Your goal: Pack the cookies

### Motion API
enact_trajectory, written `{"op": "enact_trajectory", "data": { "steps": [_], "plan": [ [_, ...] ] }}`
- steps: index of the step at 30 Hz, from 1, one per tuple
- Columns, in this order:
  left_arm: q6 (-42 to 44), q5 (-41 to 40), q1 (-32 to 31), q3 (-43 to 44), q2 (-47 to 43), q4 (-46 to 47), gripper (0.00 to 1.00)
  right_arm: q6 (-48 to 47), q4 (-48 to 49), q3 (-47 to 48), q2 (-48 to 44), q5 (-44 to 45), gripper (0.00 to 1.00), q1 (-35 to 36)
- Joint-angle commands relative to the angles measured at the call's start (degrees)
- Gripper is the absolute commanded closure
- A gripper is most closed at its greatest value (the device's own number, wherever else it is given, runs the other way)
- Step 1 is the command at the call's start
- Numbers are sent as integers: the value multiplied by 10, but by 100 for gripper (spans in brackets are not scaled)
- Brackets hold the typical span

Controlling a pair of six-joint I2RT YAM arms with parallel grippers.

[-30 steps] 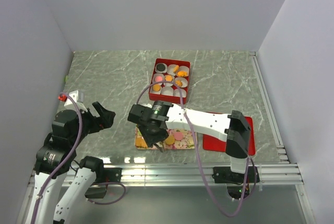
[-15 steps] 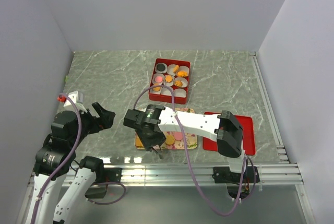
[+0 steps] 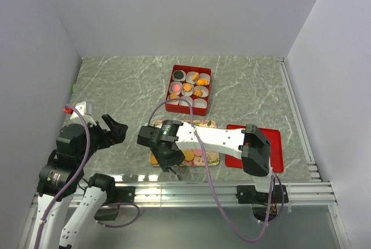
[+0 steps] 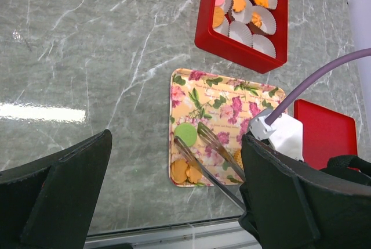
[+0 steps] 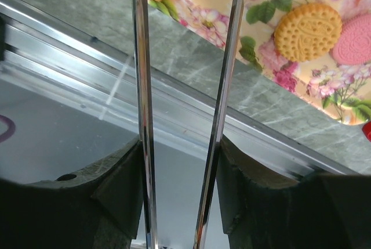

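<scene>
Metal right gripper (image 4: 188,132) gapes over tray (image 4: 220,95) edge

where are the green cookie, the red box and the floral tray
green cookie (image 4: 185,134), left wrist view, centre of its top
red box (image 4: 239,56), left wrist view, its near wall
floral tray (image 4: 223,99), left wrist view, bare patch of its surface

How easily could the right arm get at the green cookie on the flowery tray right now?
Probably yes. In the left wrist view the right tool has its long metal blades parted either side of the green cookie on the floral tray, nothing covering it. How high the tips hang is unclear.
</scene>
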Motion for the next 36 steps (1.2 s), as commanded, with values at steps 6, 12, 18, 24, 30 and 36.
{"op": "enact_trajectory", "data": {
  "steps": [6,12,18,24,30,36],
  "plan": [
    [-8,9,-1,2,-3,17,1,7,1,-20,-33,9,46,4],
    [-8,9,-1,2,4,17,1,0,3,-13,-28,5,47,6],
    [-9,10,9,2,-1,15,1,-7,13,-21,-25,-10,50,1],
    [-9,10,19,1,1,16,2,-21,15,-20,-19,-18,56,-5],
    [-11,-10,27,3,-2,14,2,-43,3,-24,-34,-11,58,-40],
    [-12,-13,35,4,-6,13,3,-73,-31,9,-68,15,59,-96]
  ]
}}
